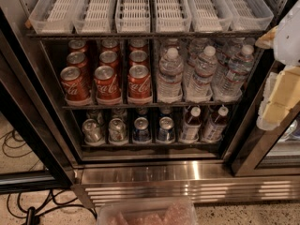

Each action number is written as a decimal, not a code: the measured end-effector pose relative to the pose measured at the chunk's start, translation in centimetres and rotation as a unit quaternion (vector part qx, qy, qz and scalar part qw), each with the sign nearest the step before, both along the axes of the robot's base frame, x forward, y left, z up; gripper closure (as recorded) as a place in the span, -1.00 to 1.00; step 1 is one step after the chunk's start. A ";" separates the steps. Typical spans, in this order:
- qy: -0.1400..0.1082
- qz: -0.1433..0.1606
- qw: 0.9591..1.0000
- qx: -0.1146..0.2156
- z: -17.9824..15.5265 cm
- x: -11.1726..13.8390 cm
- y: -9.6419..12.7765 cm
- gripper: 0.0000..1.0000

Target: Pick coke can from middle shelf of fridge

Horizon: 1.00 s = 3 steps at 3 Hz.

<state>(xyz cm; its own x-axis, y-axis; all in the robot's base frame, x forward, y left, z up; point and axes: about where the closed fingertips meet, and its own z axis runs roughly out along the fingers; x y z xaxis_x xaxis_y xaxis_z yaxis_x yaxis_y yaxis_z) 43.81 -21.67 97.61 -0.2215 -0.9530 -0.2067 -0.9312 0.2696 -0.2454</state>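
Camera view: fridge (187, 175) interior exposed, red cans (107, 82) in three lanes left of the water bottles (169, 74), all on the middle shelf (154, 105); target taken as the front coke can (139, 81), just beside the water bottles. Pincer (280, 95) hangs right of the water bottles, outside the fridge frame and well apart from the coke can; its fingers are wide apart. Step judged as approach, grasp not begun; next move calls for travel leftward past the water bottles, then a level reach in, clear of the white trays (133, 8) above the water bottles.
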 end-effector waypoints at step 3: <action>-0.006 -0.012 0.999 0.029 -6.4 -0.6 3.6 -1.00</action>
